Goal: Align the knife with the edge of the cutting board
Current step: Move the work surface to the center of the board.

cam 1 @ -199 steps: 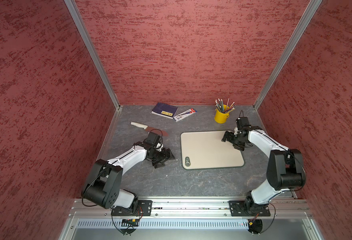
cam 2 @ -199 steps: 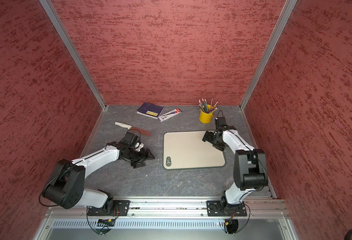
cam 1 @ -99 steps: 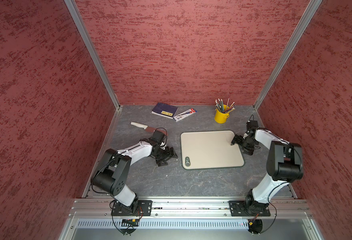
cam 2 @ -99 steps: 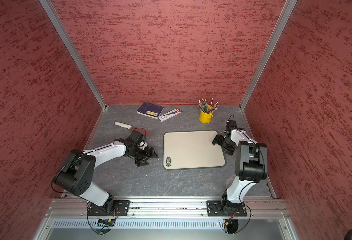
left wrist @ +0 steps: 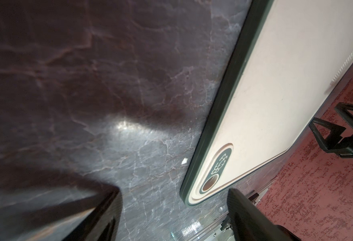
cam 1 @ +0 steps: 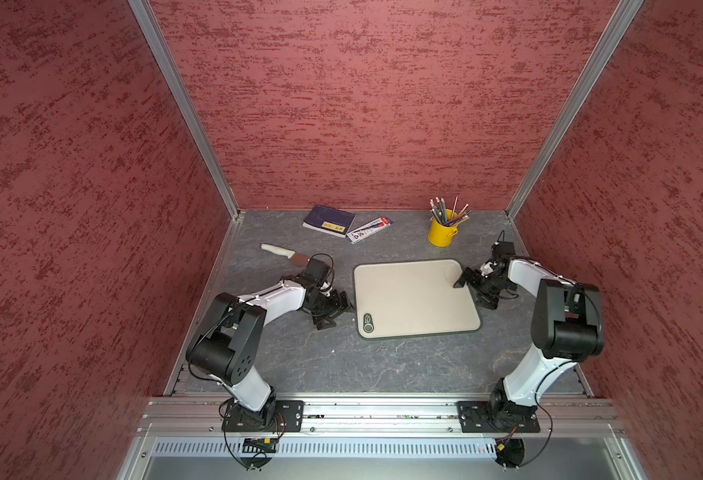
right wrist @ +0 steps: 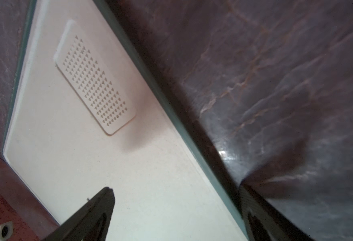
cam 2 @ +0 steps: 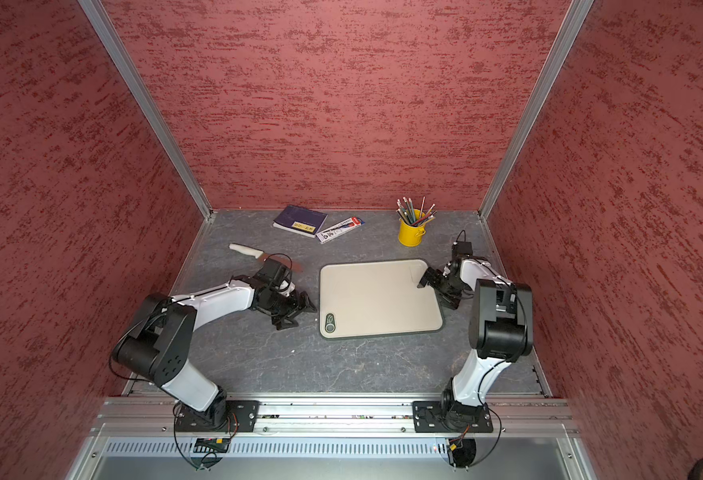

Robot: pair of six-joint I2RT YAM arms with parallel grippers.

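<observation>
- Jaws wide apart and empty on both arms, flanking the cutting board [cam 1: 416, 297].
- Knife [cam 1: 284, 254] toward upper left from left jaws, nearer pair; axis slanted, handle farthest.

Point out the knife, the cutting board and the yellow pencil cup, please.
knife [cam 1: 277, 250]: in a top view, off-white handle.
cutting board [cam 1: 412, 299]: in a top view, bare beige surface.
yellow pencil cup [cam 1: 441, 235]: in a top view, its front wall.
</observation>
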